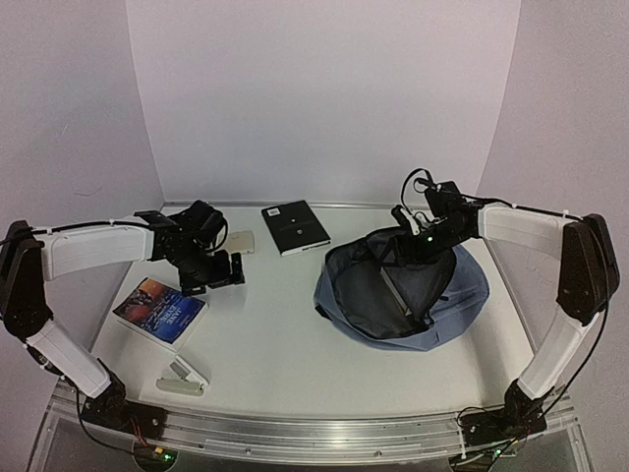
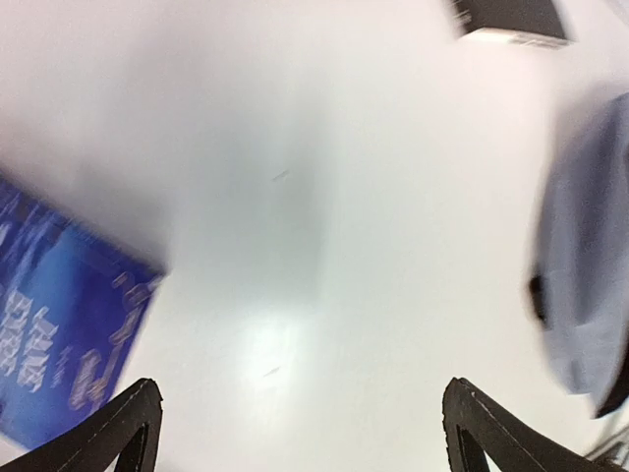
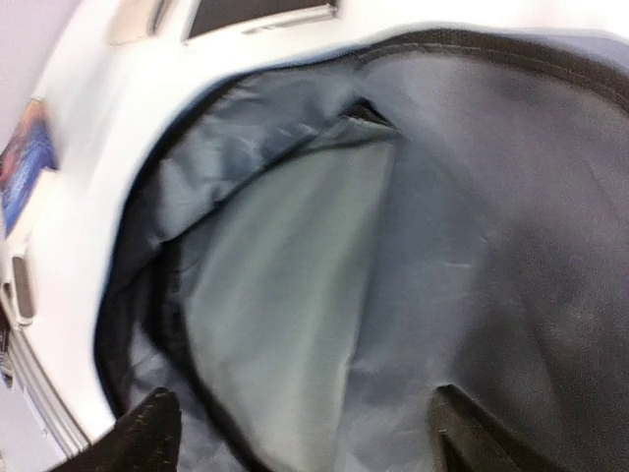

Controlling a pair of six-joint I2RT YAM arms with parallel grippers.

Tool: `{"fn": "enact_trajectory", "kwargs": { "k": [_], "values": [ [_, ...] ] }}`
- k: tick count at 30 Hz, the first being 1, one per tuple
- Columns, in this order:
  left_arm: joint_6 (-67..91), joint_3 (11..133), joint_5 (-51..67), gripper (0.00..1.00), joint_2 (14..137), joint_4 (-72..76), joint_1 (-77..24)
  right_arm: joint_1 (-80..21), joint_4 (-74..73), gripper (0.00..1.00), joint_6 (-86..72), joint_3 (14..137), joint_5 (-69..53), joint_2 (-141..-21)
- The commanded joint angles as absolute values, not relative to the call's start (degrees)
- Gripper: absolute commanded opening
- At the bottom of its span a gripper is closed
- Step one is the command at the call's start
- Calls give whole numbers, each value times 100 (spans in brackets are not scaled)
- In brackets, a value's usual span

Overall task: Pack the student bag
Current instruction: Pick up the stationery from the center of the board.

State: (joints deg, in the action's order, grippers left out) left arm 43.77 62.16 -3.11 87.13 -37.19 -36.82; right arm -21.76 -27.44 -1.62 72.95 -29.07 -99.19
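From above, the student bag lies on the right half of the table, its mouth gaping open towards the centre. The right pincer hangs over the far rim of that mouth. Its jaws are hard to read from here. The left pincer is well apart from the bag at centre left, jaws spread. It is between a blue book at lower left and a black book at upper centre. A small beige flat piece lies just beside it. A white stapler-like item sits near the lower left edge. A broad bare strip of table separates the left pincer from the bag.

The left wrist view is blurred. The black fingertips stand in the lower corners, wide apart, with only white table between them. The glossy blue book cover is at the left edge and the bag's soft blue-grey fabric at the right edge.

In the right wrist view the fingertips stand wide apart in the lower corners, clamping nothing. The bag's interior fills the frame with smooth, creased dark grey lining and a paler grey panel at the centre. A black zipper edge curves along the top and left, with table beyond it.
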Motion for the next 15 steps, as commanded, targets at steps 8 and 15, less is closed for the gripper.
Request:
{"fn": "enact_trajectory", "kwargs": {
  "k": [8, 15],
  "values": [
    [4665, 6158, -1330, 93, 8988, -6200, -4004, -2161, -2960, 94, -123, 7522, -4141, -9615],
    [4513, 6088, -1238, 93, 9439, -6618, -4159, -2211, -3005, 95, -125, 7509, -4591, -9398]
  ]
}}
